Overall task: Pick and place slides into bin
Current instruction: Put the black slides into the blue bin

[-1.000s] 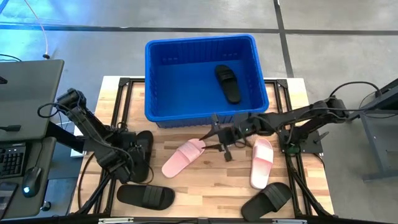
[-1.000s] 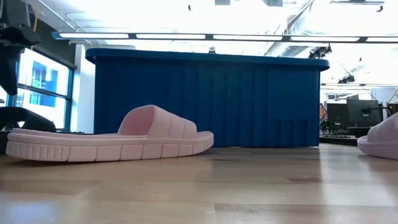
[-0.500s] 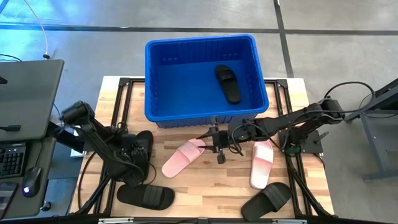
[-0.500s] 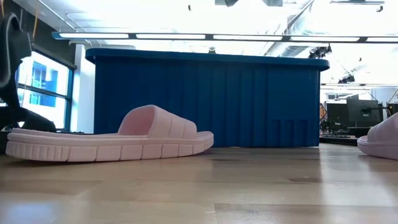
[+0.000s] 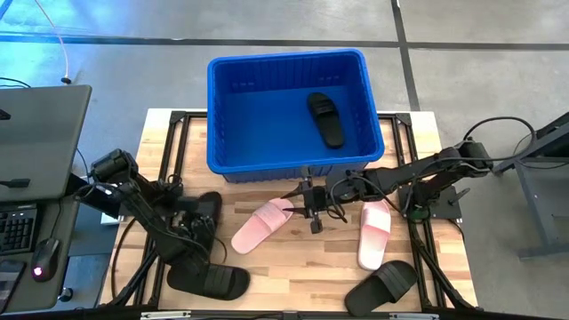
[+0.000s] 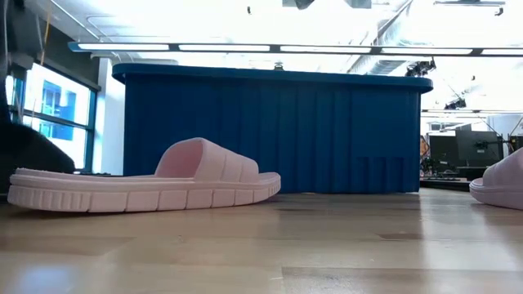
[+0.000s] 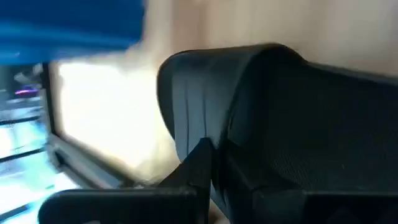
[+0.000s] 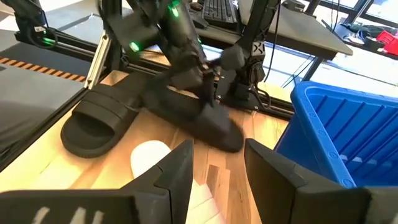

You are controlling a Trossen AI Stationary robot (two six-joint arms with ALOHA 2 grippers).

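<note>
One black slide (image 5: 325, 117) lies inside the blue bin (image 5: 222, 107). My left gripper (image 5: 189, 233) is down at the table's left, shut on a second black slide (image 5: 204, 213), which also shows in the right wrist view (image 8: 199, 118). My right gripper (image 8: 217, 177) hangs open just off the far end of a pink slide (image 5: 260, 225), with nothing between its fingers. That pink slide rests sole-down on the wood (image 6: 147, 184). A second pink slide (image 5: 373, 231) lies to the right. My left gripper has its fingers (image 7: 200, 167) at the edge of the black slide's wide strap (image 7: 217, 124), coming down at a slant from the table's left. The gripper hides how the fingers lie around the strap. The slide's sole is coming off the table.
Two more black slides lie near the front edge, one at the left (image 5: 209, 281) and one at the right (image 5: 382, 286). The bin's tall wall (image 6: 274, 131) stands right behind the pink slides. A desk with a keyboard (image 5: 18, 227) sits beyond the table's left.
My left gripper has closed on the black slide at the left. My right gripper has shifted a little toward the table's left, nearer the pink slide's far end, then held still. The black slide in my left gripper has begun to move; no other slide has moved.
</note>
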